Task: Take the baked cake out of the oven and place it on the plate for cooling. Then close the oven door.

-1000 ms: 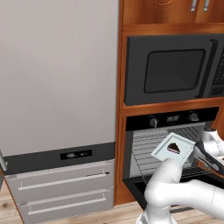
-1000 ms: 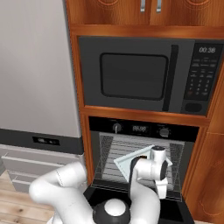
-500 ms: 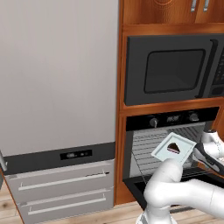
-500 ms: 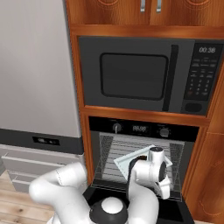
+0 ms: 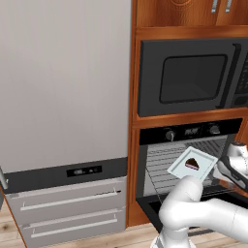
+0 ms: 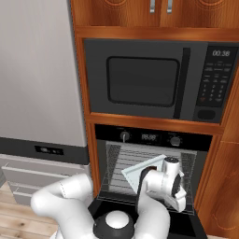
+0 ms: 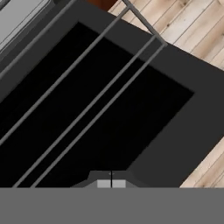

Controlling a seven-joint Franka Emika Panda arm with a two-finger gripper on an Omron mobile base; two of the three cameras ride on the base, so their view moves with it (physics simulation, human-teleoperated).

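Clenched gripper hangs over the lowered oven door, cake tray just beside it.

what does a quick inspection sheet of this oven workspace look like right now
surface: wide black drop-down oven door lies open, over the wood floor
job's things: black built-in oven open, wire racks showing; a pale square tray carrying a dark cake slice is up in front of the cavity
clutter: nothing seen
grippers: tool shut, fingertips together, pointing down at the door; a hold on the tray cannot be confirmed
cables: nothing seen
surroundings: black microwave with keypad above the oven, grey fridge beside it, wooden cabinets
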